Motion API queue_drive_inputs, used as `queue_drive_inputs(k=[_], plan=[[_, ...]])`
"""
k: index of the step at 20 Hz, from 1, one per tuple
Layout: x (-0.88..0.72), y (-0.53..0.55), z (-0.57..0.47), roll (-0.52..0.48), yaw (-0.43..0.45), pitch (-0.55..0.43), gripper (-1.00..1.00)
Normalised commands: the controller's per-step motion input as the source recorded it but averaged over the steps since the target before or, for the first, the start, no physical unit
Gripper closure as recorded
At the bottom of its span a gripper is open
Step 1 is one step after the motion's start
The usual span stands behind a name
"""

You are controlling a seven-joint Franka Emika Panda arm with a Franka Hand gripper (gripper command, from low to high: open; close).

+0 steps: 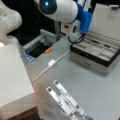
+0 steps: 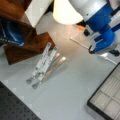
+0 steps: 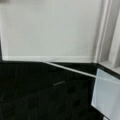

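White rounded arm [image 1: 60, 10], blue wrist housing [image 1: 85, 18], black cable [image 1: 76, 40].

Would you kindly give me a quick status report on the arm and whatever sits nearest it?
End effector beside open compartment case's raised lid, holding nothing visible. White cable and metal strips lie apart on table.

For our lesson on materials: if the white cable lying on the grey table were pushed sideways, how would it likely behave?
The white cable is thin and long, so it would probably bend and snake rather than slide as one piece. Its small boxy adapter looks light and flat-sided, likely to drag along, not roll. The table looks smooth, so little should resist.
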Motion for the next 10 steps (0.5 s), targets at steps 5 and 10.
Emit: queue_drive_inputs(k=[5, 10], plan=[[-0.57, -0.16, -0.12, -0.567, -0.043, 0.038, -1.00], [-0.53, -0.20, -0.15, -0.397, 0.016, -0.020, -1.00]])
